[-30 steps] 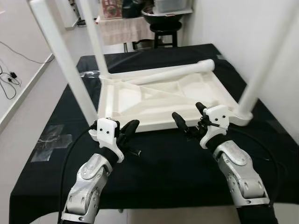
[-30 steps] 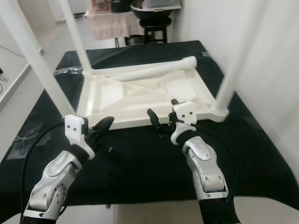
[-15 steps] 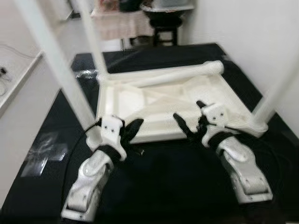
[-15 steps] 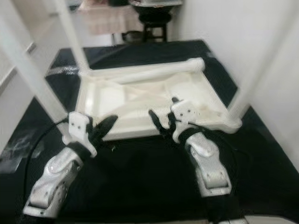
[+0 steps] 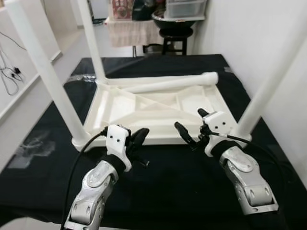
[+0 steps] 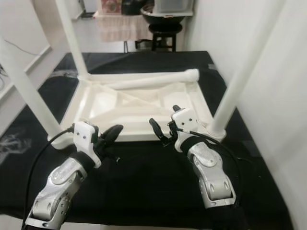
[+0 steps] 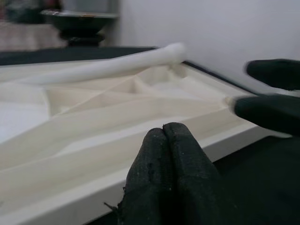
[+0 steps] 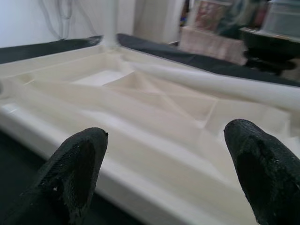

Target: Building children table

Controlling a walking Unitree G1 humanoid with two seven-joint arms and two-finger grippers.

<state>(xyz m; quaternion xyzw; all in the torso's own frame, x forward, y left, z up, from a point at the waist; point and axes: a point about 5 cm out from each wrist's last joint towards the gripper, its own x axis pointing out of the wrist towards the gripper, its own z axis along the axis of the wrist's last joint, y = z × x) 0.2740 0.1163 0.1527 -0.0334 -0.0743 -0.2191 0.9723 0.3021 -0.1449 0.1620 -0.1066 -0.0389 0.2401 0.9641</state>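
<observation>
A white plastic children's table top point(image 5: 158, 110) lies upside down on a table covered with black cloth point(image 5: 168, 177), its ribbed underside facing up. 3 white legs stand upright from its corners: one at the near left corner point(image 5: 45, 76), one at the far left corner point(image 5: 91, 40) and one at the near right corner point(image 5: 268, 88). A 4th leg point(image 5: 168, 84) lies loose along the far edge of the top, its rounded end toward the far right corner.

The left gripper point(image 5: 136, 139) is just in front of the near edge of the top, toward its left half, low over the black cloth. Its jaws are together; the left wrist view shows its 2 black fingertips point(image 7: 171, 154) pressed side by side with nothing between them, pointing at the near rim.

The right gripper point(image 5: 192, 127) is at the near edge toward the right half, not far from the near right leg. Its jaws are spread wide (the right wrist view shows one finger point(image 8: 77, 161) on each side with the white rim between and beyond them), and they grip nothing. Whether either finger touches the rim cannot be told.

Beyond the table stand a black stool point(image 5: 175, 36) and a small stand draped with a pale cloth point(image 5: 129, 31); a white wall point(image 5: 249, 38) runs along the right.
</observation>
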